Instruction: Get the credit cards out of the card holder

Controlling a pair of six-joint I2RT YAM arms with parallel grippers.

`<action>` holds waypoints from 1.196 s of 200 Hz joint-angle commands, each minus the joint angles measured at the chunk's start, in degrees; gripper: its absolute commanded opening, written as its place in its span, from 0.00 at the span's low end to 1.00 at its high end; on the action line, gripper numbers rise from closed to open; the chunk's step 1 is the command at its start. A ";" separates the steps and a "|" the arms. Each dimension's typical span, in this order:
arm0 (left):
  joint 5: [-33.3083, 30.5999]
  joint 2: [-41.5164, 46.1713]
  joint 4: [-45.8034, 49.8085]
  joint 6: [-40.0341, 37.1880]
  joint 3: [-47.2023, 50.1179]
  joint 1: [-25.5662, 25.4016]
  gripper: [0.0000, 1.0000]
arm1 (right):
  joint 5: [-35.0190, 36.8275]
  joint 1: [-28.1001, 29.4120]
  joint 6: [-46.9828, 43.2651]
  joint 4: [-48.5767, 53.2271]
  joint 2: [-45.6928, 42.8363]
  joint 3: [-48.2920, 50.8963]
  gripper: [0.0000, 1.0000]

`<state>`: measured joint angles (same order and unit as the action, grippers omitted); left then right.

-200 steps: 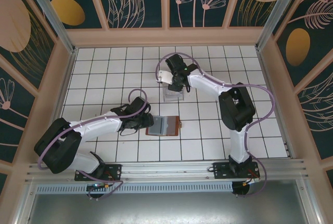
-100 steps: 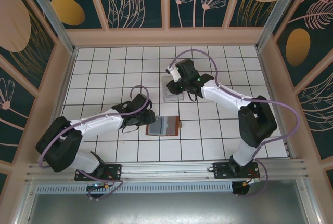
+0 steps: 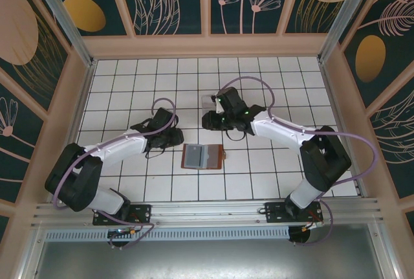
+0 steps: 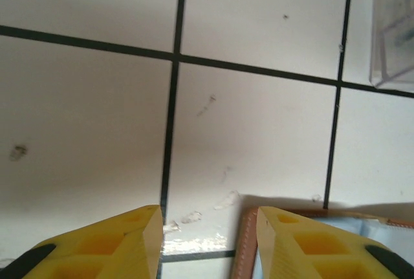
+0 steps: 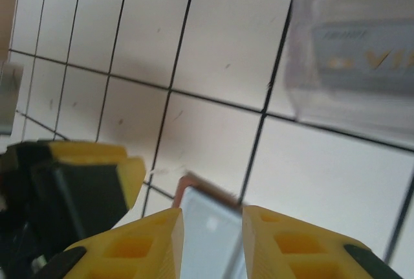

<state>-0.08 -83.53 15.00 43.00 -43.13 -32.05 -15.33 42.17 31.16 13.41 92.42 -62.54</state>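
Since a second ago my right arm has swung off the clear stand (image 3: 208, 101) and come down toward the card holder (image 3: 202, 156), while my left arm has drawn back from the holder's left edge. That holder lies open and flat on the tiles. My right gripper (image 5: 212, 217) hovers just past its far edge, jaws a little apart and empty. My left gripper (image 4: 208, 217) sits off its far-left corner, jaws apart with only tile between them. One credit card (image 5: 362, 65) already stands in the stand, beyond the holder. Whether the pale panel inside the holder is another card or just lining, I cannot tell. Any card left should be light, stiff and slick, and probably snug in its pocket, so I'd pinch its exposed edge across the flat faces. Soft leather will likely drag along, so my left should pin the cover
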 commanded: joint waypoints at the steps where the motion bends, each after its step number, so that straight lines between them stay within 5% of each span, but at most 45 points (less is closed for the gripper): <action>1: 0.68 1.35 -0.61 -3.17 0.79 1.85 0.43 | -1.46 2.06 6.92 2.11 1.48 -0.67 0.31; 70: -0.67 6.35 0.99 -5.53 3.15 7.59 0.44 | -2.16 7.77 15.57 2.06 7.57 -2.15 0.31; 239: 0.75 8.01 1.27 -7.06 3.12 7.62 0.46 | -4.12 13.24 21.67 1.77 18.09 -7.83 0.31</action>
<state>-0.47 -74.61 16.86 37.41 -40.60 -24.64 -18.63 54.54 51.62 14.37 109.27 -68.51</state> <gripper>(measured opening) 0.460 0.313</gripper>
